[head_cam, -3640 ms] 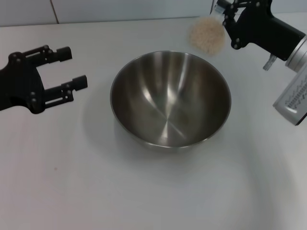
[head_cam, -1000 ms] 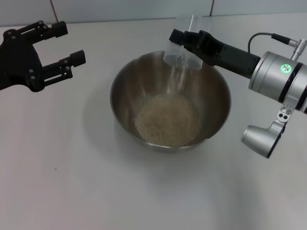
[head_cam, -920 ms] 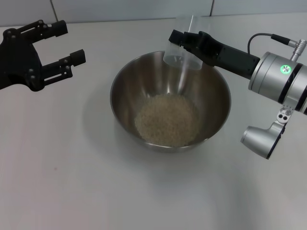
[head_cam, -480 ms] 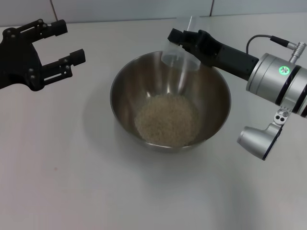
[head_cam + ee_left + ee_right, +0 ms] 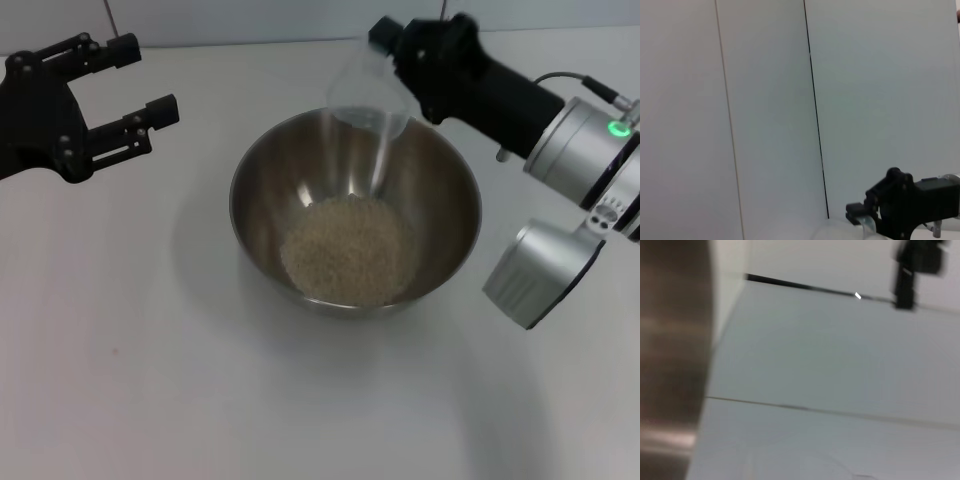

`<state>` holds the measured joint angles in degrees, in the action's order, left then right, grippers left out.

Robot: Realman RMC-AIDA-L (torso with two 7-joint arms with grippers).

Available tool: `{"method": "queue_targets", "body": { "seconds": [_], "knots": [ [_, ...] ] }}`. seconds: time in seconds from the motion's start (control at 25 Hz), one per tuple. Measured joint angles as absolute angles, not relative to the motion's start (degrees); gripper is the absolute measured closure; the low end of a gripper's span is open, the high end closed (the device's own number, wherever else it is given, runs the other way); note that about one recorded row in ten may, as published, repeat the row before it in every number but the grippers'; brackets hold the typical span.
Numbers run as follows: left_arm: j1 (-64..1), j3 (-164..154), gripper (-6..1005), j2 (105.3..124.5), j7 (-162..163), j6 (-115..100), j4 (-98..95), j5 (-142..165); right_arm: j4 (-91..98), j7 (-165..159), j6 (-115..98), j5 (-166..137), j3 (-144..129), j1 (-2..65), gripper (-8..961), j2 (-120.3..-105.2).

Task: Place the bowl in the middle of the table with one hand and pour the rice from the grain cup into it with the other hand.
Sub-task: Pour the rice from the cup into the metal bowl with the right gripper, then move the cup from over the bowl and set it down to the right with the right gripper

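Head view: since a sec ago the right gripper point(image 5: 400, 62), jaws clamped on the grain cup point(image 5: 365, 92), has shifted it sideways over the bowl point(image 5: 355, 208) mid-tabletop point(image 5: 150, 350); no grains falling, rice point(image 5: 347, 248) all in bowl, so pour looks done, cup's long axis tilted, mouth toward bowl. Left gripper point(image 5: 135, 88) parked off to the left, jaws open. Left wrist view: right gripper point(image 5: 862, 215) w/ cup seen far off; right wrist view: bowl wall point(image 5: 670, 340) close up, left gripper farther off.

— What do those arms look like up close?
— The left gripper point(image 5: 150, 103) is matte black, two slim parallel fingers on open linkage bars with small screws.
— And the other?
— The right gripper point(image 5: 392, 52) has a chunky black housing, then a silver-white wrist with a green light, a thin dark cable, and a grey cylindrical camera pod.
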<state>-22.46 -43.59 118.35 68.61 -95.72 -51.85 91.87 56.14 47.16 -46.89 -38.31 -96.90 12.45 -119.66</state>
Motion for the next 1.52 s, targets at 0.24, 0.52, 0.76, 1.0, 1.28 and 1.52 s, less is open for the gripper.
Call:
{"method": "queue_targets", "body": {
  "seconds": [0.24,0.52,0.76,1.0,1.28,1.52],
  "knots": [
    [-22.5,-43.7,304,118.18,69.1,-95.5,-51.7,91.4,52.7,38.5,-51.6,-22.1,-96.3,12.4,887,-119.54],
    [-22.6,-44.0,304,118.16,69.2,-95.4,-52.0,91.5,52.1,17.1,-51.8,-17.6,-92.8,10.9,884,-119.38],
    [-22.6,-43.9,304,118.07,70.2,-95.4,-52.2,91.8,52.0,-2.5,-50.2,-20.1,-89.8,8.9,881,-118.49],
    [-22.5,-43.9,304,117.95,70.4,-95.7,-52.2,91.9,51.2,-34.9,-55.5,-40.0,-80.3,7.1,879,-115.83],
    [-22.7,-44.1,304,117.77,70.2,-95.5,-52.2,92.4,47.7,-57.5,-67.0,-66.3,-62.4,8.0,876,-114.66],
    [-23.3,-44.1,304,117.77,70.1,-95.5,-52.2,93.7,45.5,-63.4,-68.8,-77.7,-54.4,9.7,873,-114.64]
  ]
}}
